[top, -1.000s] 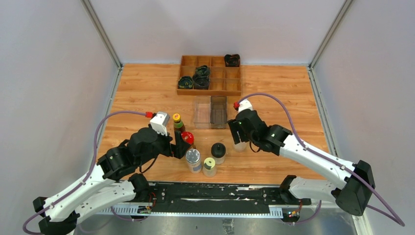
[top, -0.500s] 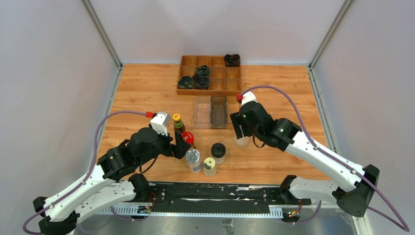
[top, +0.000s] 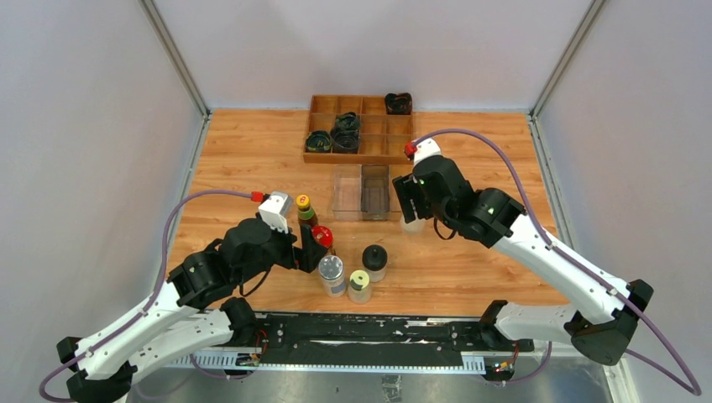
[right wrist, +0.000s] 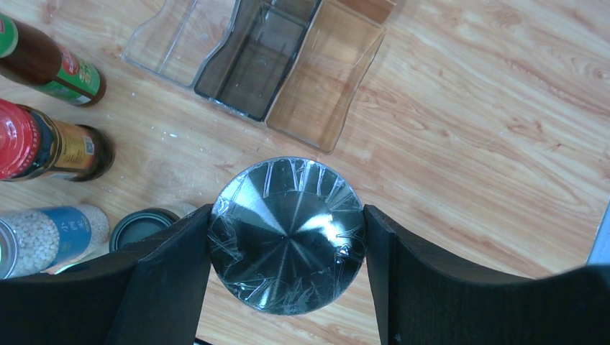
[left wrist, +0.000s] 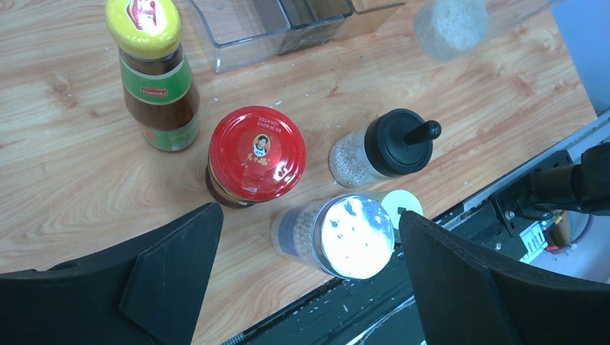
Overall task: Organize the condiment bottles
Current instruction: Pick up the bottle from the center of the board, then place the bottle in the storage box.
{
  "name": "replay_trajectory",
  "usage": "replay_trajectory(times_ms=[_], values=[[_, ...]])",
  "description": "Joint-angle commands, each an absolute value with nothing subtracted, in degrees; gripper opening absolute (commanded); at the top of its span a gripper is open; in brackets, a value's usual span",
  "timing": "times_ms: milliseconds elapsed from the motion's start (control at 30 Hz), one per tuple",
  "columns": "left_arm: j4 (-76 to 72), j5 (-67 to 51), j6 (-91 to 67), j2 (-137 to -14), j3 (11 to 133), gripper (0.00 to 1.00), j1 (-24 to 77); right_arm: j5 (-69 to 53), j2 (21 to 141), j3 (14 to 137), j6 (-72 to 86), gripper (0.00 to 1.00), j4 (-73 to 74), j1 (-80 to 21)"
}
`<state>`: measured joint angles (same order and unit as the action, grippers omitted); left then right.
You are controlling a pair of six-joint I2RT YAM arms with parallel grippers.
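Observation:
My right gripper (right wrist: 288, 238) is shut on a clear jar with a silver cap (right wrist: 286, 215), held above the wood just right of the clear tray (top: 337, 195). From the top view the held jar (top: 411, 224) hangs under the right gripper (top: 409, 204). Five condiment bottles stand in a group: yellow-green cap (top: 303, 204), red cap (top: 321, 237), silver cap (top: 331, 267), pale yellow cap (top: 359, 280), black domed cap (top: 374, 256). My left gripper (left wrist: 311, 224) is open above the red-capped jar (left wrist: 256, 153) and the silver-capped jar (left wrist: 356, 236), holding nothing.
A wooden divided box (top: 369, 158) at the back holds dark coiled bundles (top: 334, 137). The clear tray (right wrist: 164, 54) has three compartments. The black rail (top: 369, 329) runs along the near table edge, just below the bottle group.
My right arm has lifted the silver-capped jar nearly straight up. The left arm and the standing bottles have not moved.

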<state>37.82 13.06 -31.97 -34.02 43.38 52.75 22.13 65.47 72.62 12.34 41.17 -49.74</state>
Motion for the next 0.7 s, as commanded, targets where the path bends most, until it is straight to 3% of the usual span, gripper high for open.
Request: replay_trajectory(times_ms=[0,667], values=[[37.1,12.5,-32.5,-33.4,42.7,1.00,53.2,24.7,66.8,76.9,9.7,0.21,41.3,-49.2],[37.4,12.0,-32.9,-31.0,41.4,1.00,53.2,25.1,71.7,80.2,9.2,0.19,39.0,-48.0]])
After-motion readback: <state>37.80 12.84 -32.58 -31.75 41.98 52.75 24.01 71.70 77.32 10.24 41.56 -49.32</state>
